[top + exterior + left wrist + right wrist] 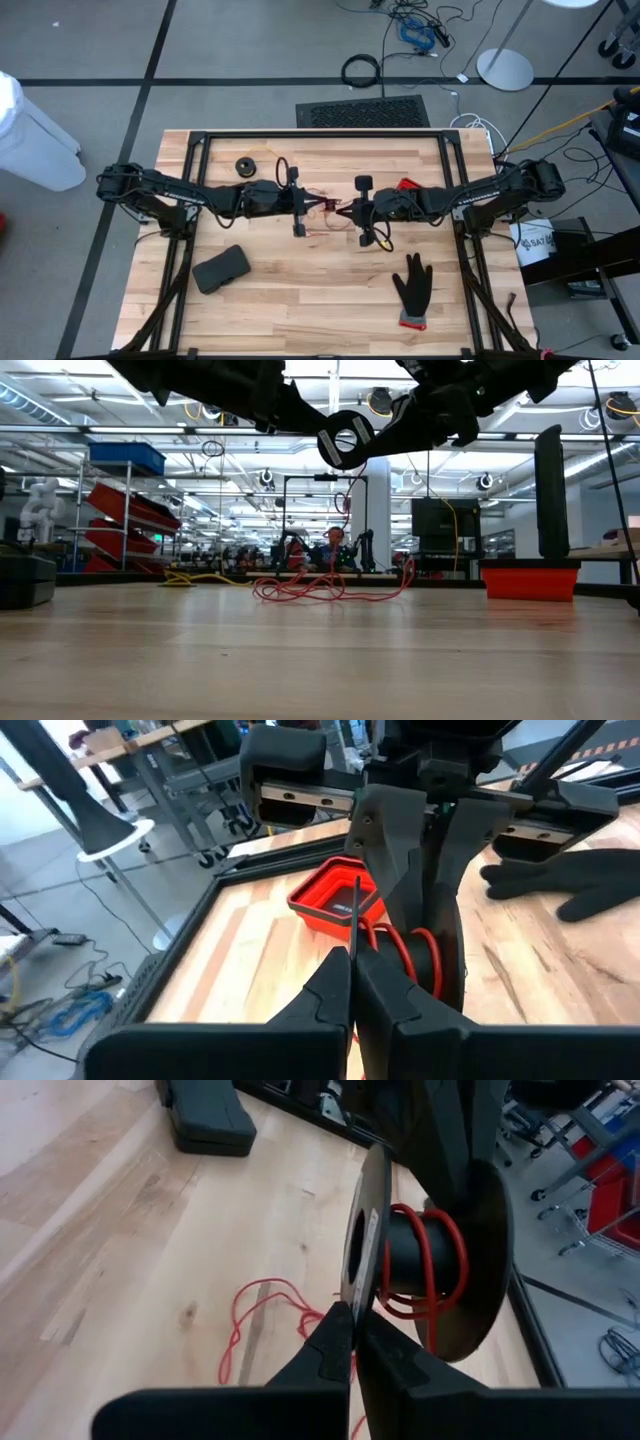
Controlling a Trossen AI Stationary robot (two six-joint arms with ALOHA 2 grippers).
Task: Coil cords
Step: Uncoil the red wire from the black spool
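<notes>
The red cord is partly wound on a small black spool point(430, 1270) held above the table's middle point(345, 438). The rest of the cord lies in a loose heap point(320, 585) on the wood point(260, 1320). My right gripper point(362, 210) is shut on the spool. My left gripper point(300, 208) faces it, shut on a flange of the spool. A second black spool point(245, 165) lies on the table at the far left, with a yellow-tan cord point(190, 577) beside it. My left gripper pinches the rim of a spool flange point(354, 935) between its two fingertips point(352, 960), coming level from the table's left. My right gripper pinches the rim of one spool flange point(362, 1295) between its two fingertips point(355, 1315), coming level from the table's right. The spool is lifted clear of the table with its axis about level. Red windings show on its core point(440, 1250), and cord hangs down to the heap.
A black glove point(412, 290) lies at the near right. A black case point(220, 268) lies at the near left. A red tray point(408, 185) sits behind my right gripper. A black frame point(320, 135) borders the table.
</notes>
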